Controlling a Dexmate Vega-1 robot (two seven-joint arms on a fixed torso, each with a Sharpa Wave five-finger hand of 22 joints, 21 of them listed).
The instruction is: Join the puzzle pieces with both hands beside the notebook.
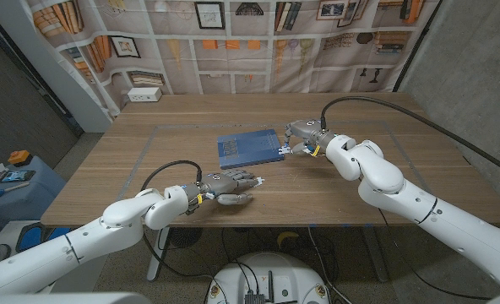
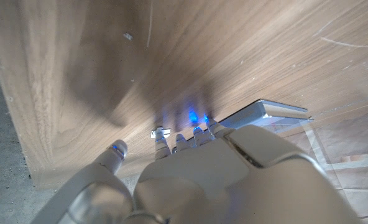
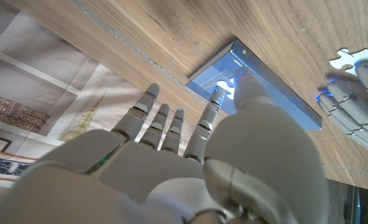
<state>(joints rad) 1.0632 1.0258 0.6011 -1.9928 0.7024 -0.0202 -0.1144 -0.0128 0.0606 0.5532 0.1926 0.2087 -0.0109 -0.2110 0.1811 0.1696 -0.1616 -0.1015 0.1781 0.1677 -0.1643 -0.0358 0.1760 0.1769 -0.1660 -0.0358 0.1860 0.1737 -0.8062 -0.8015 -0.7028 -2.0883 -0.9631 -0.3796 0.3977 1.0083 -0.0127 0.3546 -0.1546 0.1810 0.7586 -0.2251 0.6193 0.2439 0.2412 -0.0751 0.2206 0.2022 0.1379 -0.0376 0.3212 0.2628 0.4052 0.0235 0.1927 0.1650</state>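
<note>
**Bringing two puzzle pieces together by the blue notebook**

Working from the head view, we take the blue notebook (image 1: 248, 149) as our landmark on the wooden table (image 1: 385, 190). Our right hand (image 1: 305, 138) sits just beside the notebook's right edge, and in the right wrist view a small white-and-blue shape shows between its thumb and a finger (image 3: 216, 99), against the notebook's corner. We judge that to be a puzzle piece pinched there, though it is too small for us to be certain.

Our left hand (image 1: 226, 187) rests in front of the notebook, nearer the robot, well apart from the right hand. A white puzzle piece (image 3: 347, 58) with its knob and notch plainly visible lies at this hand's fingertips (image 3: 358, 71). Whether the fingers grip it or merely touch it we cannot tell; they look extended and close together rather than spread.

We expect the pieces to be thin, light and stiff, like flat card, easily nudged across the smooth wood and hard to lift from flat. We judge the best hold is a pinch on the plain edges, leaving knob and notch free so they can mate. Pressing too hard on the tabs could bend them, and a loose pinch could let a piece swivel out of line.
</note>
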